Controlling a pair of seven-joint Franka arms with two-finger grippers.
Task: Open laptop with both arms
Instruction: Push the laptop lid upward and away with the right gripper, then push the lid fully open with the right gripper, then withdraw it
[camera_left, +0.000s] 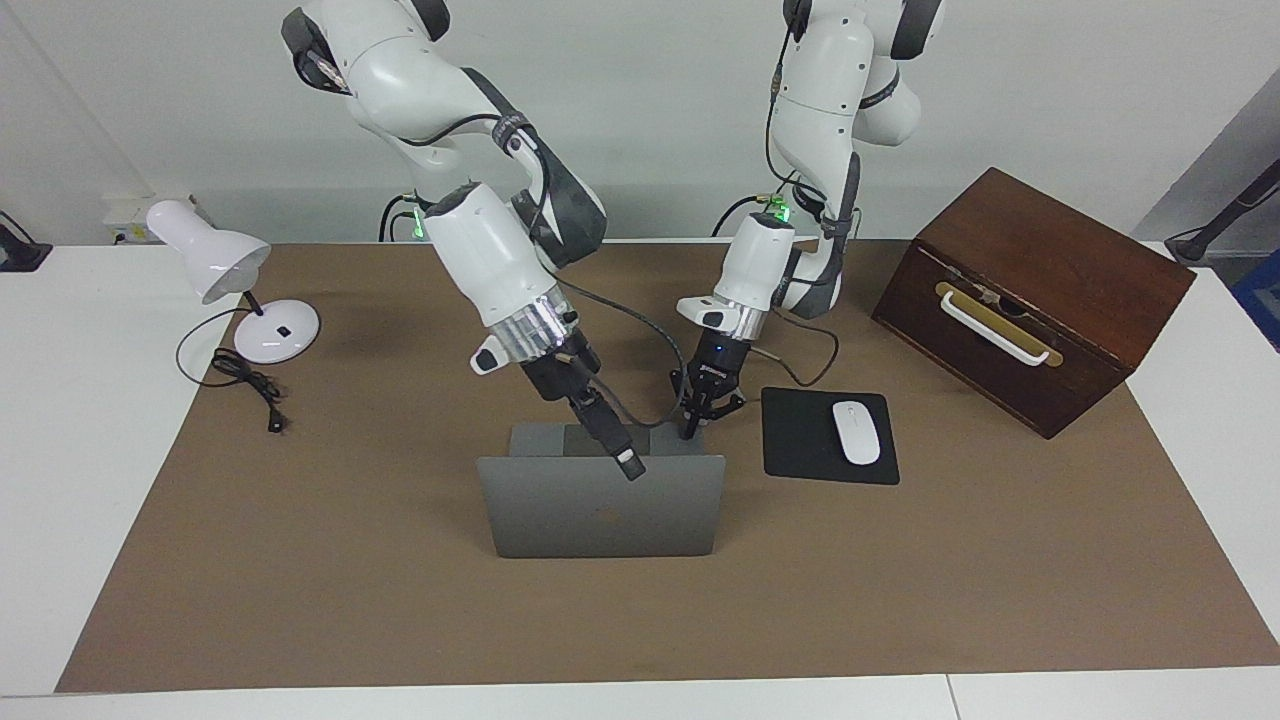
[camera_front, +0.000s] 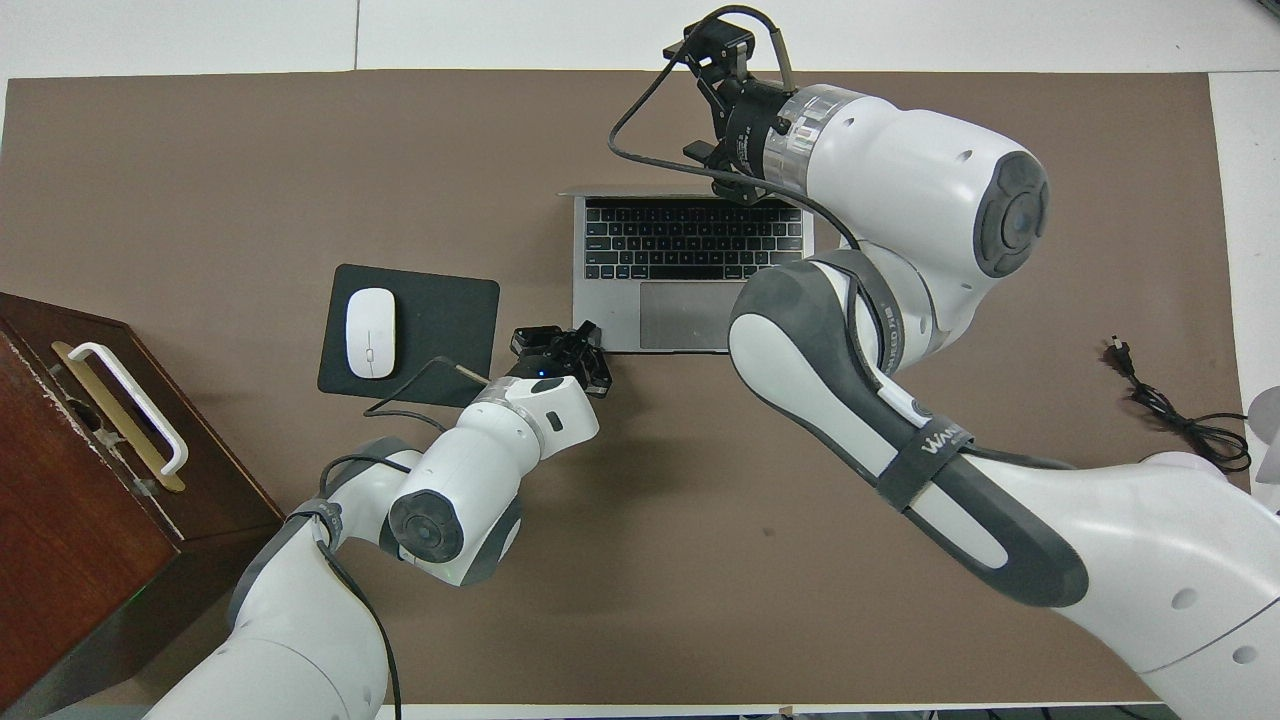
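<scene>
The silver-grey laptop (camera_left: 600, 510) stands open in the middle of the brown mat, its lid upright. The overhead view shows its keyboard and trackpad (camera_front: 690, 300). My right gripper (camera_left: 628, 465) reaches down from the right arm to the top edge of the lid, and its tip overlaps the lid's back. My left gripper (camera_left: 705, 420) is open and low at the corner of the laptop's base nearest the robots, toward the left arm's end. It also shows there in the overhead view (camera_front: 560, 345).
A black mouse pad (camera_left: 828, 436) with a white mouse (camera_left: 856, 432) lies beside the laptop toward the left arm's end. A dark wooden box (camera_left: 1030, 295) with a white handle stands past it. A white desk lamp (camera_left: 215, 260) and its cable (camera_left: 250, 385) are at the right arm's end.
</scene>
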